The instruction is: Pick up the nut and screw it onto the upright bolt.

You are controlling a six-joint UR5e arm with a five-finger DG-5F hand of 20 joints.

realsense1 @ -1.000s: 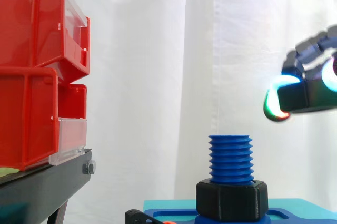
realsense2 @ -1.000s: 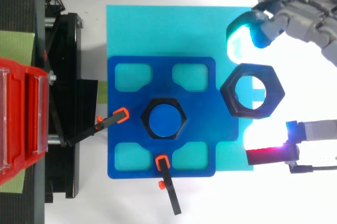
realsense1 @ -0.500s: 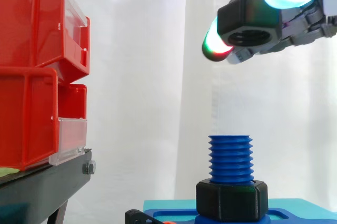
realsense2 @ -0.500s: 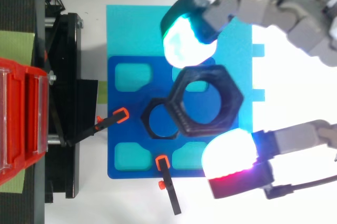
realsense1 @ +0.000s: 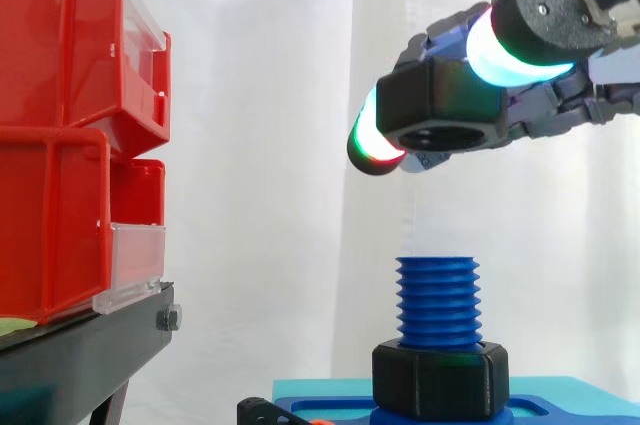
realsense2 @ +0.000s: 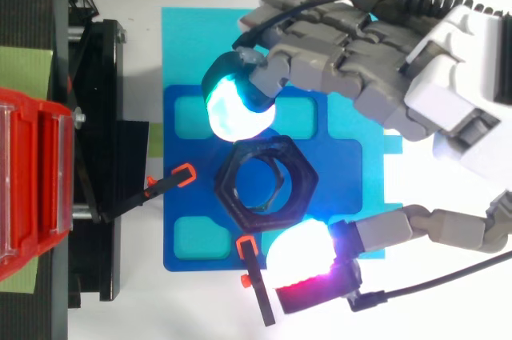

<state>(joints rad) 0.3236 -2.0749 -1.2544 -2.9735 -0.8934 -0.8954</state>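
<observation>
A black hexagonal nut (realsense1: 443,107) hangs in the air, pinched between the glowing fingertips and thumb of my hand (realsense2: 376,68). It is held roughly level, well above the blue upright bolt (realsense1: 437,301). From above, the nut (realsense2: 266,181) lies almost straight over the bolt, which shows through its hole. A second black nut (realsense1: 440,379) sits at the bolt's base on the blue fixture plate (realsense2: 192,220). My hand (realsense1: 560,65) comes in from the right.
Stacked red bins (realsense1: 75,135) sit on a black stand (realsense1: 80,355) at the left. The blue plate rests on a cyan mat (realsense2: 208,44). Two black clamps with orange tips (realsense2: 252,276) hold the plate at its left and front edges.
The hand held the nut beside the plate, lifted it high, then carried it left and lowered it somewhat until it hangs over the bolt.
</observation>
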